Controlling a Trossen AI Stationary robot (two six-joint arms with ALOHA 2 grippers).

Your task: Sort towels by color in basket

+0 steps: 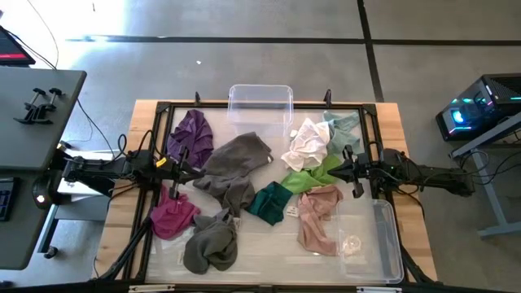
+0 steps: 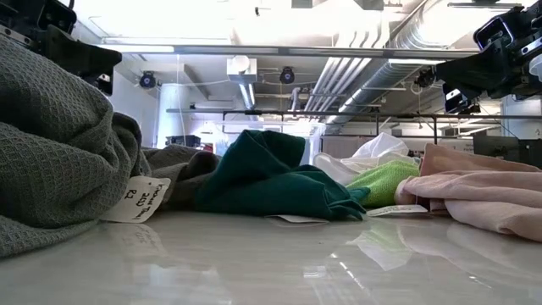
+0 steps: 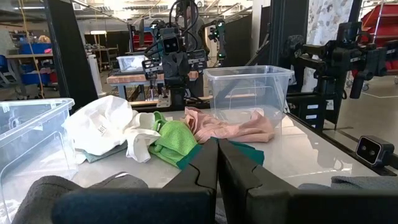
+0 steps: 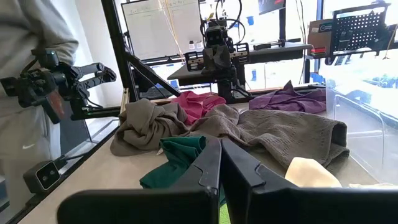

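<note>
So nothing's sorted yet as far as I can tell: the towels are all loose on the table (image 1: 122, 212), scattered in a rough ring between the two arms, none of them in a bin. Purple towel (image 1: 191, 134) at the back left, big grey towel (image 1: 236, 163) stretched through the middle, magenta towel (image 1: 172, 213) and a second grey towel (image 1: 212, 242) front left. On the right there's the white towel (image 1: 307, 140), lime green towel (image 1: 313, 175), dark teal towel (image 1: 270, 202) and the pink towel (image 1: 317, 218).

The clear bin at the back (image 1: 260, 106) and the clear bin on the right (image 1: 378, 244) look empty, probably waiting for the color groups.

Left pincer (image 1: 181, 169) and right pincer (image 1: 346, 169) both hover over the pile edges, fingers pressed together, holding nothing.

The pink towel's long axis runs front to back; the big grey one lies diagonally, back right to front left.
</note>
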